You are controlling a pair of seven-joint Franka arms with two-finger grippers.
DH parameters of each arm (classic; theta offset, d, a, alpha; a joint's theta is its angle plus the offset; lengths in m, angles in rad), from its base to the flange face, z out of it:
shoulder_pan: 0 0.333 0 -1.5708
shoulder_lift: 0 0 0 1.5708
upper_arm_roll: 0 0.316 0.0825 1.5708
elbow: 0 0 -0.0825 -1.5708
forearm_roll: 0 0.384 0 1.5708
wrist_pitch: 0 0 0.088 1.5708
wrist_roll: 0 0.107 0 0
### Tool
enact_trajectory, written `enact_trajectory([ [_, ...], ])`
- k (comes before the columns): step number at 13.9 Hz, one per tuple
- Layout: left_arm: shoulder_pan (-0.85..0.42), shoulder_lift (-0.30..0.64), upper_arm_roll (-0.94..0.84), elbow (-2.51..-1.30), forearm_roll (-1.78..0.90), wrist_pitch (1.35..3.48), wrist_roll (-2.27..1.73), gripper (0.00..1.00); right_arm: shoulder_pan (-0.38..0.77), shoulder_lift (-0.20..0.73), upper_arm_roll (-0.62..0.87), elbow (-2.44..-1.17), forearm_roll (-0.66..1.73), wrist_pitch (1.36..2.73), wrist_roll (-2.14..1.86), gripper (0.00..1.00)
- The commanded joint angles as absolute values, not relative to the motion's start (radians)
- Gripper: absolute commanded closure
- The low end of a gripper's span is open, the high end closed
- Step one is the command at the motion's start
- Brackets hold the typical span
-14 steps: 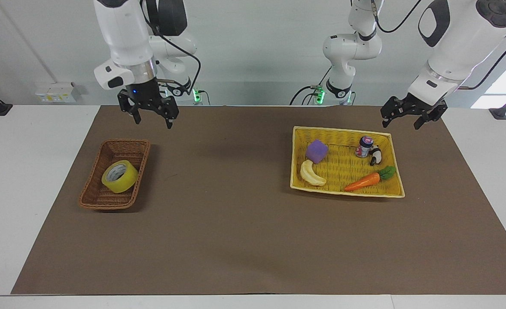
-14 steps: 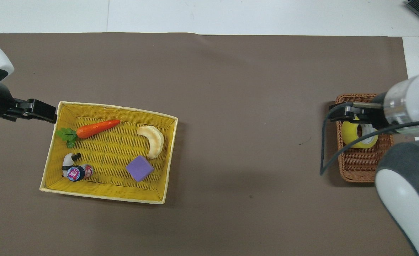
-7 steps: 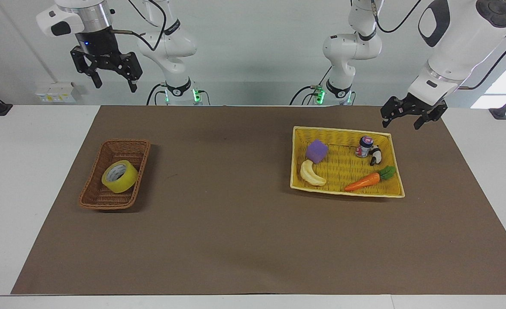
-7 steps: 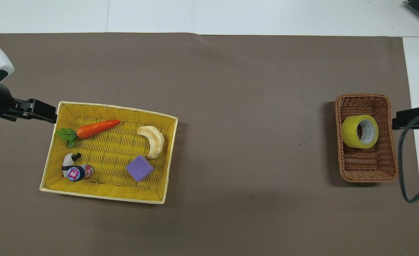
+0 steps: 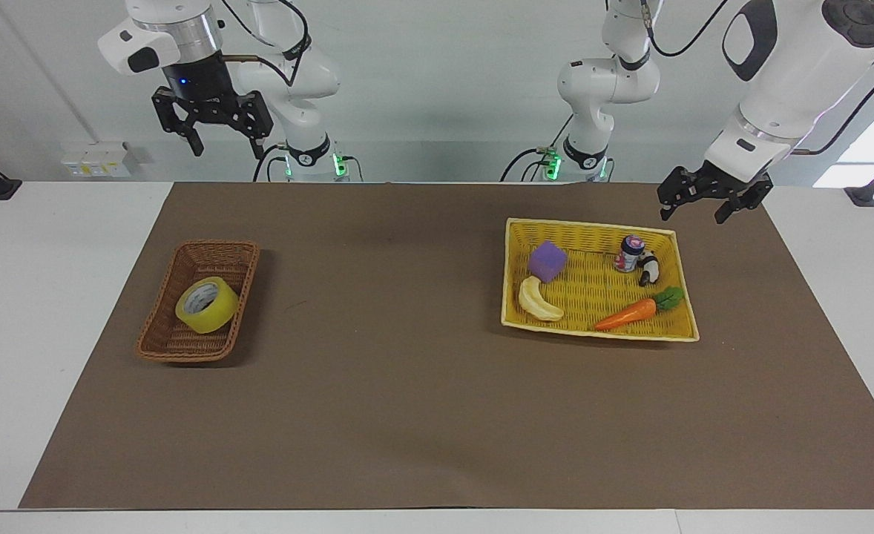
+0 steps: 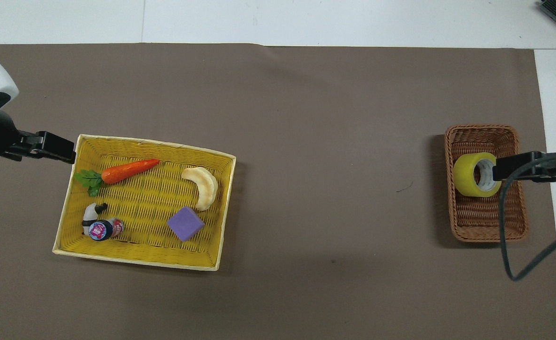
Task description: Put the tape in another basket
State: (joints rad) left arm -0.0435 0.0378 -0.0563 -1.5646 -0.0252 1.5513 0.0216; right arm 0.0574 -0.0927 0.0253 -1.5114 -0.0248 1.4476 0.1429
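My right gripper (image 5: 225,144) hangs high over the right arm's table end, fingers apart, holding nothing. The translucent yellow tape roll (image 5: 206,304) sits in the small brown wicker basket (image 5: 156,337). My left gripper (image 5: 693,210) hovers spread open just beside the shallow yellow woven tray's (image 5: 600,333) corner.

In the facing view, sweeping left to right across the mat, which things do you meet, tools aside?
Brown basket with the tape in it → yellow basket, and inside it: banana → purple block → carrot → small jar → black-and-white figure.
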Motion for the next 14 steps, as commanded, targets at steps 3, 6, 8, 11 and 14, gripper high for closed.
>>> enact_trajectory([
  [3, -0.032, 0.041, -0.066, -1.560, -0.014, 1.559, 0.011, 0.00, 0.031, -0.101, 0.015, -1.529, -0.005, 1.434, 0.115, 0.00],
  [6, -0.032, 0.041, -0.066, -1.559, -0.014, 1.559, 0.011, 0.00, 0.028, -0.132, 0.014, -1.574, -0.006, 1.436, 0.112, 0.00],
  [8, -0.032, 0.041, -0.066, -1.559, -0.014, 1.559, 0.011, 0.00, 0.000, -0.129, 0.012, -1.569, -0.008, 1.439, 0.075, 0.00],
  [11, -0.032, 0.041, -0.066, -1.559, -0.014, 1.559, 0.011, 0.00, -0.025, -0.129, 0.012, -1.574, -0.006, 1.456, 0.049, 0.00],
  [14, -0.032, 0.041, -0.066, -1.560, -0.014, 1.559, 0.011, 0.00, -0.021, -0.130, 0.014, -1.574, -0.008, 1.456, 0.048, 0.00],
])
